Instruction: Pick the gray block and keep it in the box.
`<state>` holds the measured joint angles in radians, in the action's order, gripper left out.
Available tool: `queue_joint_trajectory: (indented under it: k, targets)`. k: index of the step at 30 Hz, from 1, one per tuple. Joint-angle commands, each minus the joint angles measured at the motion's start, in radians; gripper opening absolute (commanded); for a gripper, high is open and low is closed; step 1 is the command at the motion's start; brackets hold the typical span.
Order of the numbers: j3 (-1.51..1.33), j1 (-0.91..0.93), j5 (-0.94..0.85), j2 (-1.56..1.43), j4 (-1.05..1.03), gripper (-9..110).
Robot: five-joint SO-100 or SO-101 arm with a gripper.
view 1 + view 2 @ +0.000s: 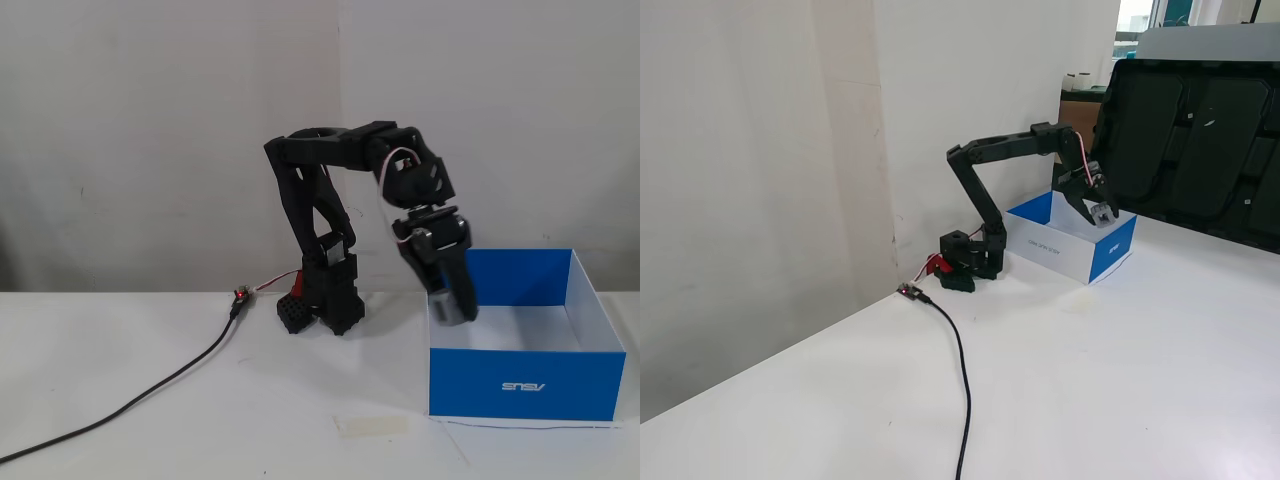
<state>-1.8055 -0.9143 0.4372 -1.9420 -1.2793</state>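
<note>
Above the left part of the box (520,385), as a fixed view shows it, the gripper (453,310) is pointing down past the rim, its tip hanging in front of the white inner wall. In another fixed view the gripper (1102,212) is showing something pale gray between its fingers, which could be the gray block (1101,213), but the pictures are too small to confirm it, and the jaws are clamped on it. No block is lying on the table (200,420) in either view. Judging from this, the placing step is in hand: the arm should be moving further right over the box before releasing, keeping clear of the near blue wall, so the cube is not bouncing out.
</note>
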Motion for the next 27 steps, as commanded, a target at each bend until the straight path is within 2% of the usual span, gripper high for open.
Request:
queue_joint_trajectory:
  k: [1, 7, 14, 20, 27]
  targets:
    - [0.080, -0.124, -0.017, -0.069, -0.003, 4]
    - [0.069, -0.278, -0.006, -0.055, 0.017, 5]
    - [0.086, -0.370, 0.000, 0.000, 0.052, 6]
    - [0.117, -0.408, -0.003, 0.080, 0.066, 22]
    - [0.120, -0.403, -0.026, 0.083, 0.055, 28]
